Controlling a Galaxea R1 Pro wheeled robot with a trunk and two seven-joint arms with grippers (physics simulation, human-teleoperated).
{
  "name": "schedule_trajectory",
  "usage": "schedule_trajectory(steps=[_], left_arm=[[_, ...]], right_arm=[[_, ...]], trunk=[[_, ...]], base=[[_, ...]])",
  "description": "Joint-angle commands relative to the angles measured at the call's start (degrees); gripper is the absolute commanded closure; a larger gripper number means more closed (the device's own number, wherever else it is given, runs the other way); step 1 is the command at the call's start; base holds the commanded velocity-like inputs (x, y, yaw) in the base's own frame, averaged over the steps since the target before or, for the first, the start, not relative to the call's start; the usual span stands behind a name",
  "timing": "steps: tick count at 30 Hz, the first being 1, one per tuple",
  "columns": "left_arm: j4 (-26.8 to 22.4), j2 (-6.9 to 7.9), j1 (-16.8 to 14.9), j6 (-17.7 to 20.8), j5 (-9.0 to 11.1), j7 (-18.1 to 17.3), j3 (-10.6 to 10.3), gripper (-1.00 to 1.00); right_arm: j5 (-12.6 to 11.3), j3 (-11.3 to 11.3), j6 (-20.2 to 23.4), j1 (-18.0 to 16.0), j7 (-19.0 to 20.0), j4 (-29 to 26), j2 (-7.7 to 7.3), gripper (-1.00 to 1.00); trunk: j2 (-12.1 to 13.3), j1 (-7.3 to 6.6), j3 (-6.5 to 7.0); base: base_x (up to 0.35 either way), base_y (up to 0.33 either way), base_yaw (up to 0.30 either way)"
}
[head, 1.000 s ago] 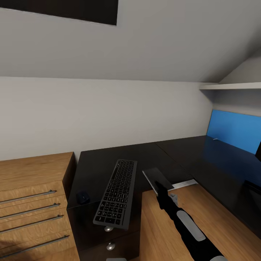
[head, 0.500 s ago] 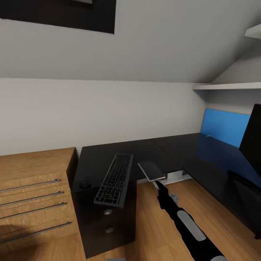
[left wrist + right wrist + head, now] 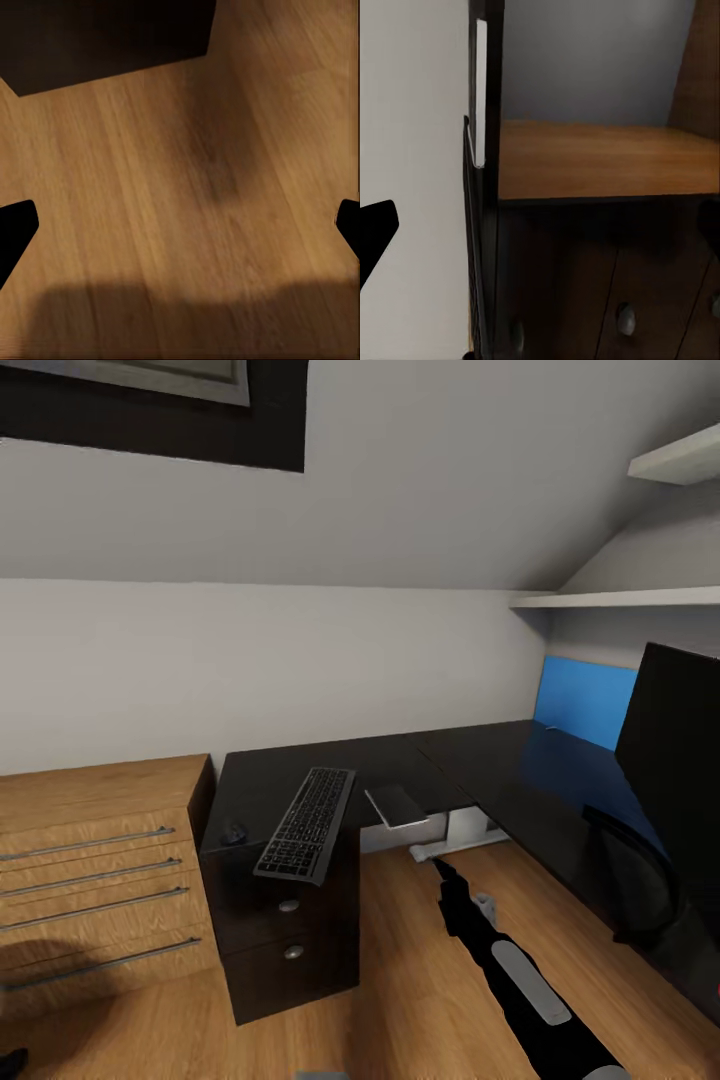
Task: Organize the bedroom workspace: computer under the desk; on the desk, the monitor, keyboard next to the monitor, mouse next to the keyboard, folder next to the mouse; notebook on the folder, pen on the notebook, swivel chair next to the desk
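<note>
- Overhead, the head view shows the black L-shaped desk (image 3: 440, 760) set into the room's corner, its drawer unit (image 3: 285, 940) carrying two round silver knobs.
- Keyboard (image 3: 306, 823): lies on the desk above the drawer unit, its near end past the front edge; the pale key legends are too small to read.
- Mouse (image 3: 234, 830): small and black, on the desk top just beside the keyboard, on the side nearer the wooden chest (image 3: 95, 880).
- Notebook (image 3: 396, 805): dark grey, jutting over the desk's front edge, apart from and beyond the right gripper (image 3: 440, 867).
- Panel (image 3: 585, 705): bright blue, upright against the wall at the back of the desk, well beyond the right fingers.
- Monitor (image 3: 672, 760): black screen at the right edge of the view; no brand mark legible.
- Right gripper: raised over the wooden floor (image 3: 420, 980) below the notebook; the right wrist view shows its dark fingertips (image 3: 375, 236) spread wide, nothing between them.
- Left gripper (image 3: 180, 225): fingertips (image 3: 13, 229) spread wide above bare floor, a dark desk panel (image 3: 105, 34) beyond them.
</note>
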Motion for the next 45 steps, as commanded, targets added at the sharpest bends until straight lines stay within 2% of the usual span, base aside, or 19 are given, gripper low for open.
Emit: schedule_trajectory(steps=[1, 10, 13, 18, 19, 22, 23, 26, 27, 29, 31, 34, 41, 42, 44, 45], left_arm=[[-0.1, 0.04, 0.0, 0.2, 0.3, 0.4, -0.2, -1.0], [-0.1, 0.16, 0.0, 0.1, 0.3, 0.3, -0.3, -1.0], [-0.1, 0.19, 0.0, 0.1, 0.2, 0.3, -0.3, -1.0], [0.0, 0.27, 0.0, 0.1, 0.2, 0.4, -0.1, -1.0], [0.0, 0.28, 0.0, 0.1, 0.2, 0.5, -0.1, -1.0], [0.0, 0.32, 0.0, 0.1, 0.2, 0.6, 0.0, -1.0], [0.0, 0.38, 0.0, 0.1, 0.3, 0.6, 0.1, -1.0], [0.0, 0.49, 0.0, 0.2, 0.3, 0.7, 0.2, -1.0], [0.0, 0.55, 0.0, 0.2, 0.4, 0.8, 0.3, -1.0], [0.1, 0.6, 0.0, 0.3, 0.5, 0.8, 0.4, -1.0], [1.2, 0.78, 0.0, 0.2, 0.6, 0.9, 1.8, -1.0], [3.1, 0.81, 0.0, 0.1, 0.6, 0.8, 4.1, -1.0], [7.2, 0.83, 0.0, 0.0, 0.5, 0.5, 6.8, -1.0], [9.9, 0.94, 0.0, -0.6, 0.5, 0.3, 7.2, -1.0], [11.5, 1.01, 0.0, -1.7, 0.5, 0.3, 7.3, -1.0], [13.3, 1.04, 0.0, -3.6, 0.4, 0.3, 7.3, -1.0]], right_arm=[[-0.5, 0.2, -0.4, 0.0, 0.1, 0.0, -0.13, -1.0], [-0.2, 0.2, -5.6, 0.0, 0.1, 0.4, -2.4, -1.0], [-0.1, 0.2, -6.0, 0.0, 0.0, 0.8, -2.74, -1.0], [1.9, 0.5, -7.0, 0.0, -0.1, 8.0, -2.79, -1.0], [3.7, 0.6, -7.9, 0.0, -0.1, 11.5, -2.75, -1.0], [8.2, 0.8, -10.4, 0.0, 0.0, 16.5, -2.67, -1.0], [12.4, 1.0, -12.9, 0.0, 0.0, 19.1, -2.62, -1.0], [19.6, 1.1, -18.0, 0.0, 0.1, 21.9, -2.53, -1.0], [24.4, 1.2, -21.6, 0.0, 0.0, 23.6, -2.48, -1.0], [28.7, 1.2, -24.7, 0.0, -0.1, 26.1, -2.45, -1.0], [34.1, 1.3, -28.7, 0.0, -0.1, 32.7, -2.36, -1.0], [36.6, 1.4, -30.3, 0.0, -0.2, 38.4, -2.28, -1.0], [38.0, 1.1, -31.2, 0.0, 0.0, 43.7, -2.23, -1.0], [38.6, 1.2, -31.4, 0.0, 0.2, 47.6, -1.72, -1.0], [39.1, 1.2, -31.5, 0.0, 0.2, 48.7, -0.9, -1.0], [39.6, 1.1, -31.6, 0.0, 0.2, 49.5, 0.01, -1.0]], trunk=[[0.0, -0.03, -0.06], [0.0, -0.03, -0.06], [1.2, -0.68, 0.48], [3.2, -1.78, 1.38], [3.6, -2.0, 1.55], [4.8, -2.66, 2.09], [5.2, -2.88, 2.27], [6.4, -3.54, 2.81], [6.8, -3.76, 2.99], [7.6, -4.2, 3.35], [8.4, -4.64, 3.71], [9.6, -5.3, 4.25], [12.4, -6.83, 5.5], [12.8, -7.05, 5.68], [13.6, -7.49, 6.04], [14.0, -7.71, 6.22]], base=[[-0.14, -0.092, 0.0], [-0.038, -0.025, 0.0], [-0.006, -0.004, 0.0], [-0.002, -0.001, 0.0], [0.0, 0.0, 0.0], [0.0, 0.0, 0.0], [0.0, 0.0, 0.0], [0.0, 0.0, 0.0], [0.0, 0.0, 0.0], [0.0, 0.0, 0.0], [0.0, 0.0, 0.0], [0.0, 0.0, 0.0], [0.0, 0.0, 0.0], [0.0, 0.0, 0.0], [0.0, 0.0, 0.0], [0.0, 0.0, 0.0]])
